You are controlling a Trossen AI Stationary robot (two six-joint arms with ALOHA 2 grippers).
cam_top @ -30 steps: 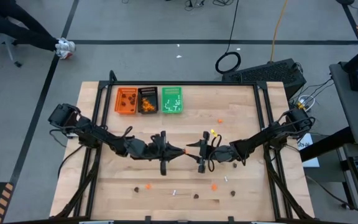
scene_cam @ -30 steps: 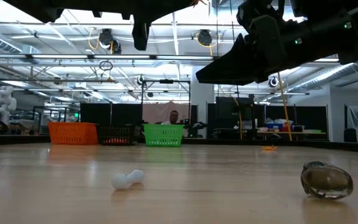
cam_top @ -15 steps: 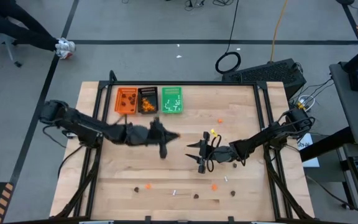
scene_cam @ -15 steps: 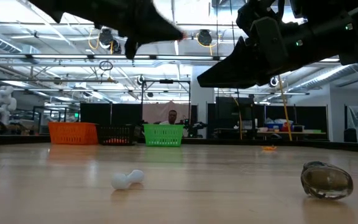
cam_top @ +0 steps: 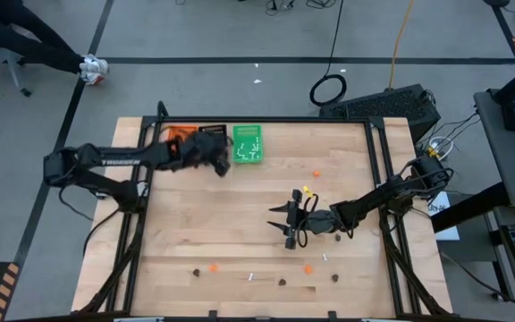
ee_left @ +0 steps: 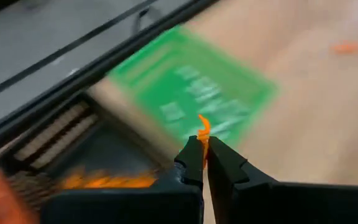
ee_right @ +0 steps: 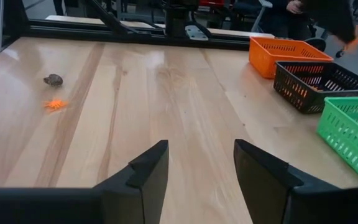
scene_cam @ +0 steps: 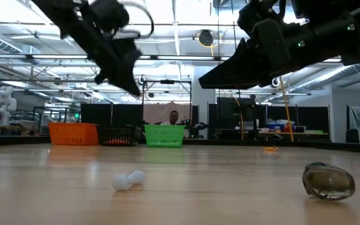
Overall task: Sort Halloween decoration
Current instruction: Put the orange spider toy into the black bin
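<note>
My left gripper (ee_left: 204,144) is shut on a small orange trinket (ee_left: 203,126) and hangs above the black tray (cam_top: 211,133), close to the green tray (cam_top: 248,144). The left arm partly covers the orange tray (cam_top: 180,133). The low view shows that gripper (scene_cam: 130,86) well above the table. My right gripper (cam_top: 284,224) waits open over the table's middle, nothing between its fingers (ee_right: 143,171). Loose trinkets lie on the wood: a white stick (scene_cam: 127,180), a dark brown blob (scene_cam: 328,181), and orange bits (cam_top: 308,267) near the front edge. My left gripper pinches the orange trinket's lower end (ee_left: 203,138) between its two fingertips. The rest of the piece sticks out beyond the tips. The trinket is lifted clear, over the trays.
The three trays stand in a row at the table's far left edge. More orange bits (cam_top: 316,173) lie right of the green tray, and several trinkets (cam_top: 282,282) are scattered along the near edge. A black frame rail borders the table. A person sits far behind the table.
My left gripper has swung from the table's middle toward the far edge and a little left, ending over the trays, its fingers tipping downward. It stays shut on the orange trinket throughout.
</note>
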